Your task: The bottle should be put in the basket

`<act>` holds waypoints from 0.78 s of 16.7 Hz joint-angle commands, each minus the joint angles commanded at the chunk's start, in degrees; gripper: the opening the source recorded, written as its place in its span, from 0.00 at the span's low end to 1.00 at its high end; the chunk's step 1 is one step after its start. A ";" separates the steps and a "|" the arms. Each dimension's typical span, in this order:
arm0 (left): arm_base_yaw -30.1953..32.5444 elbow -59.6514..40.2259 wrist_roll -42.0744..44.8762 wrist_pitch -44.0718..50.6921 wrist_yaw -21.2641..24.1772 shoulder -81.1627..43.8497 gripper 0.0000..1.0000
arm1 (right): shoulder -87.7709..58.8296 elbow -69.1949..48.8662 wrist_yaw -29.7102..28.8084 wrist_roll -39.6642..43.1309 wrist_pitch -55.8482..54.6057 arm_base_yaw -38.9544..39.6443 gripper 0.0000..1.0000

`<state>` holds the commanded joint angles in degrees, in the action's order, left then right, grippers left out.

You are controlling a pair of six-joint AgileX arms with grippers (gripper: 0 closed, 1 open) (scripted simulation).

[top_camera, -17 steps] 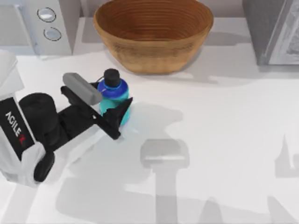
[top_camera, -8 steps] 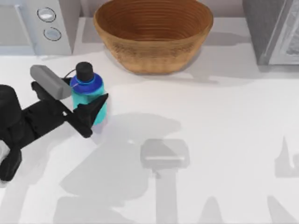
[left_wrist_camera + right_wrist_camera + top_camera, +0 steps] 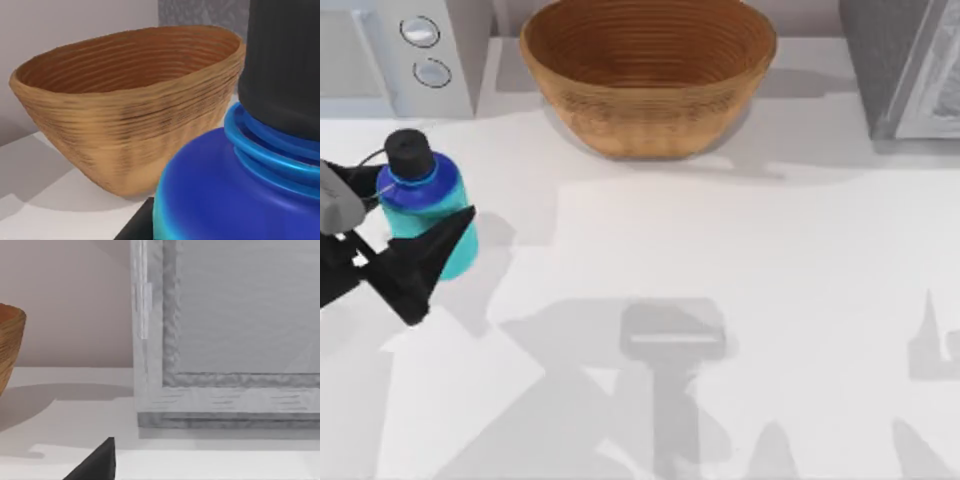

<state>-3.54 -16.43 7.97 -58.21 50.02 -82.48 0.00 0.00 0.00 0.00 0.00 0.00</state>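
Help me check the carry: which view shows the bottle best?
The top view: the whole bottle shows there, cap to base, held by the left gripper at the table's left, apart from the basket. The left wrist view gives just its blue shoulder and black cap close up. The right wrist view looks at a grey cabinet instead.

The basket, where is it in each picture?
Top view: the wicker basket sits at the back of the table, middle.
Left wrist view: it stands behind the bottle, which is close to the camera.
Right wrist view: a slice of its side shows at the edge.
Shared landmark: the white table.
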 joint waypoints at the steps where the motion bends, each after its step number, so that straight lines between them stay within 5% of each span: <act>1: -1.17 1.22 0.28 1.46 1.11 1.52 0.00 | 0.00 0.00 0.00 0.00 0.00 0.00 1.00; 8: -1.65 1.40 0.53 2.90 1.88 1.95 0.00 | 0.00 0.00 0.00 0.00 0.00 0.00 1.00; 13: 2.92 -11.00 -0.51 8.05 -0.83 -5.45 0.00 | 0.00 0.00 0.00 0.00 0.00 0.00 1.00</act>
<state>-0.62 -27.43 7.46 -50.16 49.19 -87.93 0.00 0.00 0.00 0.00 0.00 0.00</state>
